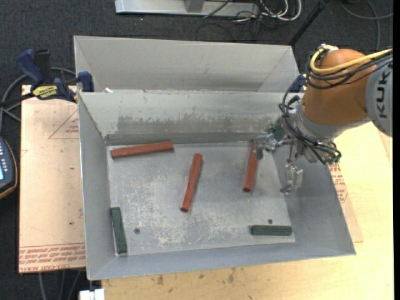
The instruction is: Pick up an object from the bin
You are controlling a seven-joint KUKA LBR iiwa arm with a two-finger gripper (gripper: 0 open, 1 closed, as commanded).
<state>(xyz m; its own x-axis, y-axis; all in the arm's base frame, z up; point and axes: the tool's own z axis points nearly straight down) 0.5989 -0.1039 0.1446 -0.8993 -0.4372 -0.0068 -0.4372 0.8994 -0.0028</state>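
This looks like a robotics lab, or a test cell much like one. Here's the industrial robot arm with its rounded orange cover, maker's lettering on its grey flank, and a bundle of yellow and black cables looped over the wrist. Under it is a bare grey sheet-metal bin, its bottom scuffed and scratched. Dark carpet floor spreads beyond the bin's far edge, and on it lie a silver metal stand foot and a tangle of loose wires.
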